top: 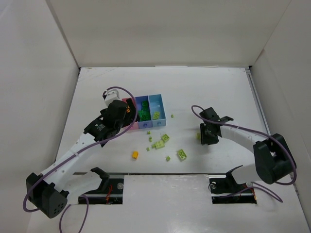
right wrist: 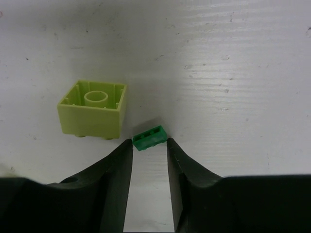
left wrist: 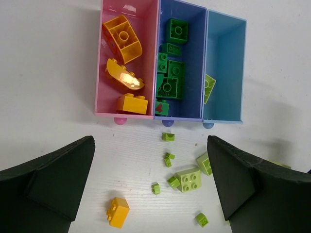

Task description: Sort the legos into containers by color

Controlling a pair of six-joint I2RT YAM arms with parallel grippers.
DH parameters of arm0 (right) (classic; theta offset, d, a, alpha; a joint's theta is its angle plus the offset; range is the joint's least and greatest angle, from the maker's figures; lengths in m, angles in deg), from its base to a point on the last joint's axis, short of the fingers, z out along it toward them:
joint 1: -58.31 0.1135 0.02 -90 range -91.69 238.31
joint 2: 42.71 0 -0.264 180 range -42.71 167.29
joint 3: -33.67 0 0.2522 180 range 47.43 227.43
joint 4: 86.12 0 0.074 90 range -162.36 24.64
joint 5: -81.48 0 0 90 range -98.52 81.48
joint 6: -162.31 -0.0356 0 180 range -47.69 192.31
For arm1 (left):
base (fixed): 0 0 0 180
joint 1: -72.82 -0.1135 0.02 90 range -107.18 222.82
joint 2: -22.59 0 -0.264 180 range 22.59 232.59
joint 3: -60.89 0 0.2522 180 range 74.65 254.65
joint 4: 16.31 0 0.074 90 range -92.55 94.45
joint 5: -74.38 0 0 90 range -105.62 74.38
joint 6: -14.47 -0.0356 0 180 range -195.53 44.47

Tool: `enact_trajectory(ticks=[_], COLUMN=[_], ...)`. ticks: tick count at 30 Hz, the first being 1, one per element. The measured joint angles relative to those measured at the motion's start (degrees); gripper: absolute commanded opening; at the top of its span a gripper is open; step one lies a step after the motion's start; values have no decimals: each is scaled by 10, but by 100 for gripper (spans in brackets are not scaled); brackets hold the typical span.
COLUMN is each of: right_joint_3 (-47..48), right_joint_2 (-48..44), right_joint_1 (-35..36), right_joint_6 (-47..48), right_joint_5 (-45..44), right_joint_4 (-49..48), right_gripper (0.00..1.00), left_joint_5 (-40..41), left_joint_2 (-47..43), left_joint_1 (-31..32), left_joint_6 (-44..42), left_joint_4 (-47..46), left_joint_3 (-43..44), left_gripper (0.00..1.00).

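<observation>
A: Logging white walls (top: 160, 34), white table (top: 160, 82). Containers (top: 156, 103) mid-table: orange legos (left wrist: 121, 41) in pink bin (left wrist: 127, 115), dark green in periwinkle, one lime in light blue.
B: Marking left gripper (left wrist: 150, 145) wide open, empty, by containers. Right gripper (right wrist: 149, 144) nearly closed, tips flanking tiny dark green brick (right wrist: 149, 137) on table; gripped or not, can't tell.
A: Noting pink bin partly hidden under left arm from above.

White table (top: 218, 87), matte and faintly grained. Behind it rises a plain white back wall (top: 170, 29), with a left wall (top: 29, 97) and right wall (top: 291, 73) flanking the table. Light's even, shadows soft.
</observation>
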State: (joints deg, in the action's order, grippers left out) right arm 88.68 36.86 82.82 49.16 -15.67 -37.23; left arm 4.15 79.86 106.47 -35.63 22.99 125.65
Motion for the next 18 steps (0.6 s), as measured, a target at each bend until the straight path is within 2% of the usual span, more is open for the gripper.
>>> enact_trajectory(ticks=[12,18], right_joint_3=[14,14], right_joint_2=[18,7], right_joint_1=[-2,-2], right_joint_6=[14,22], right_joint_5=[-1,-1], right_joint_4=[-12,-9], right_gripper=[27,26], left_joint_5=[0,0], left_joint_2=[0,0], left_joint_1=[0,0], left_joint_6=[0,0], left_joint_4=[0,0], left_joint_3=[0,0], left_gripper=[100,100])
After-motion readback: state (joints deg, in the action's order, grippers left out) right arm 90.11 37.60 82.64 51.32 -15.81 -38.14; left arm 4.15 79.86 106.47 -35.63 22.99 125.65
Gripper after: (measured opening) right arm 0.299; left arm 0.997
